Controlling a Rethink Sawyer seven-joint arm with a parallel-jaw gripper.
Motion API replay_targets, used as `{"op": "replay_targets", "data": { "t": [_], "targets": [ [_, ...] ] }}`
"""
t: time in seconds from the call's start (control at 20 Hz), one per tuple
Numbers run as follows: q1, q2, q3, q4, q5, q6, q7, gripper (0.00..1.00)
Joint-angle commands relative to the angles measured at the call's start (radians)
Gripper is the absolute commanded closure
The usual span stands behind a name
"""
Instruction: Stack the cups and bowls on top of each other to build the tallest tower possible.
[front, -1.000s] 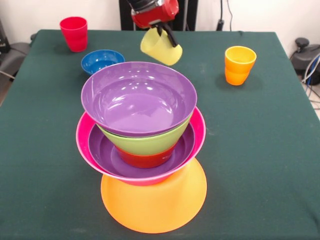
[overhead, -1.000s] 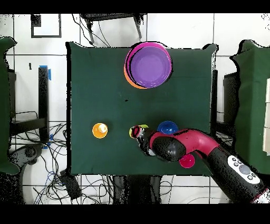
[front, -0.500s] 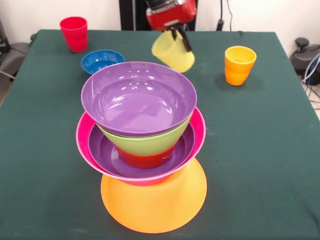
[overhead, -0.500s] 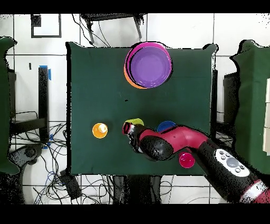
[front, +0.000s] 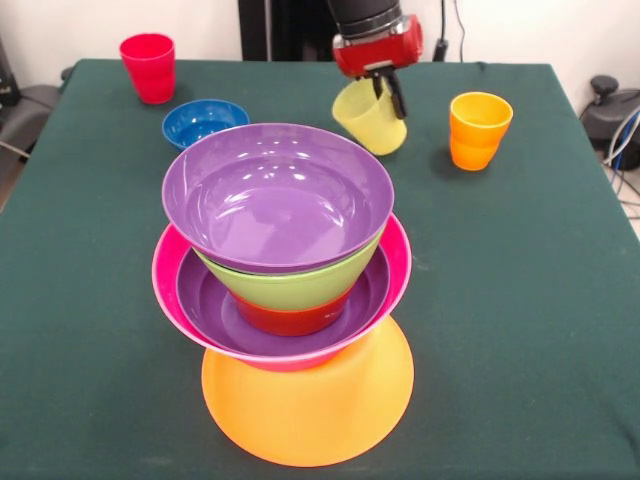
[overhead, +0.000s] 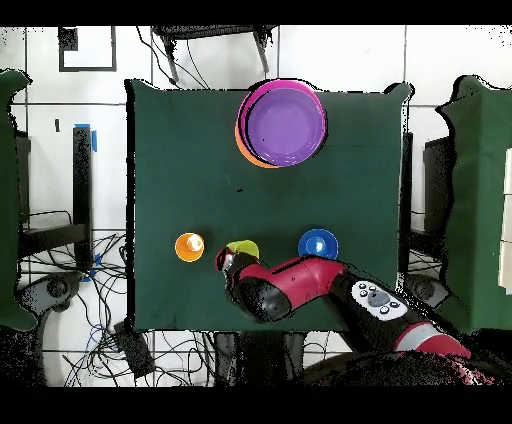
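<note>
The gripper (front: 384, 92) is holding the pale yellow cup (front: 369, 117) by its rim, jaws closed across the wall, tilted above the table beside the orange cup (front: 477, 130). The cup appears light, thin and slick; a rim pinch is holding it steady.

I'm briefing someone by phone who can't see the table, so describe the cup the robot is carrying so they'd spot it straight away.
Start at the tower of nested bowls on the green table. Just behind its top purple bowl, the gripper hangs holding the pale yellow cup, tilted. The orange cup and red cup stand upright on the cloth; only this one is held.
</note>
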Motion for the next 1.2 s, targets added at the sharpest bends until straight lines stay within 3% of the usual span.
{"op": "replay_targets", "data": {
  "t": [0.05,0.3,0.45,1.2],
  "targets": [
    [0.075,0.046,-0.257,-0.031,0.041,-0.108,0.165,1.00],
    [0.220,0.077,-0.443,-0.044,0.163,-0.369,0.131,1.00],
    [0.244,0.098,-0.467,-0.034,0.219,-0.427,0.112,1.00],
    [0.244,0.236,-0.417,-0.047,0.252,-0.467,0.110,1.00]
  ]
}}
